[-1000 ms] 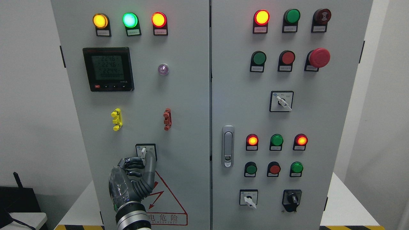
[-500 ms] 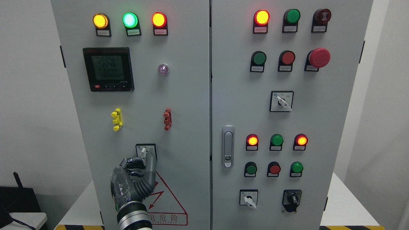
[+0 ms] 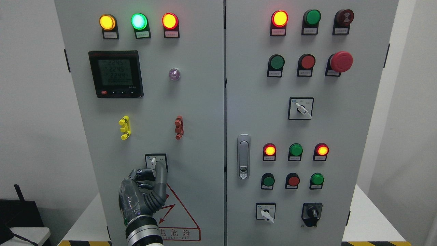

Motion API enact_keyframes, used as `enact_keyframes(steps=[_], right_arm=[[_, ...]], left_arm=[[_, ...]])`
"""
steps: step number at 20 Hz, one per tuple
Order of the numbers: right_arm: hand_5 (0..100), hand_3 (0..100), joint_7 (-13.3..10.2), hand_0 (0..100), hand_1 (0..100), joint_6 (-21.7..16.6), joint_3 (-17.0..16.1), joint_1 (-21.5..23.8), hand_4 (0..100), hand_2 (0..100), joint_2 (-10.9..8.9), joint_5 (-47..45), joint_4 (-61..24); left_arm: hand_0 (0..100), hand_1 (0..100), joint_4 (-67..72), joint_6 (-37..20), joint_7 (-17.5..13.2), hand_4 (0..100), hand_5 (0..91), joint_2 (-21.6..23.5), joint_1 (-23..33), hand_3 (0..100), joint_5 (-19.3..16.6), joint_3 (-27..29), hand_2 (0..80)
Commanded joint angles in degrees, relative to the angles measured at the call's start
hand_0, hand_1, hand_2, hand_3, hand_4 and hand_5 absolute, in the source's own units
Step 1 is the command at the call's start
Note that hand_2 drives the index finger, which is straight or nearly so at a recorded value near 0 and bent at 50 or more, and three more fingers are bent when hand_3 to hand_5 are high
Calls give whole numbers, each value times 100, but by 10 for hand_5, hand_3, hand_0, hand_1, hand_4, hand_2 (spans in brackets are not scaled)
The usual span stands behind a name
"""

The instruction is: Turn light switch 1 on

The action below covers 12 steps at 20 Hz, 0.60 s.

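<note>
Hidden, cropped and unreadable parts

Your left hand (image 3: 145, 186) covers the lower half of the switch (image 3: 156, 163); whether the fingers (image 3: 160, 177) grip its lever you cannot tell. The warning triangle (image 3: 179, 218) is partly hidden, the cabinet (image 3: 205, 112) is cropped top and bottom, and the button labels (image 3: 278, 31) are too small to read.

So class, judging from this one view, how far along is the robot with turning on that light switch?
Done: the left hand has reached the rotary switch low on the left cabinet door. In hand: its fingers are at the white knob, which points roughly upward. Left: whether the turn is complete cannot be told; the hand has not let go. The right arm is not visible.
</note>
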Motion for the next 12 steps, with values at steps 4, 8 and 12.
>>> enact_keyframes(steps=[4, 8, 12], right_arm=[[0, 0, 0, 120, 389, -3, 0, 0, 0, 0, 0, -105, 0], [0, 0, 0, 120, 389, -3, 0, 0, 0, 0, 0, -97, 0], [0, 0, 0, 120, 389, -3, 0, 0, 0, 0, 0, -97, 0]], left_arm=[[393, 358, 42, -5, -2, 729, 709, 0, -17, 656, -1, 3, 519], [413, 357, 51, -5, -2, 732, 710, 0, -17, 657, 8, -6, 522], [437, 353, 51, -5, -10, 733, 710, 0, -79, 659, 8, -6, 524]])
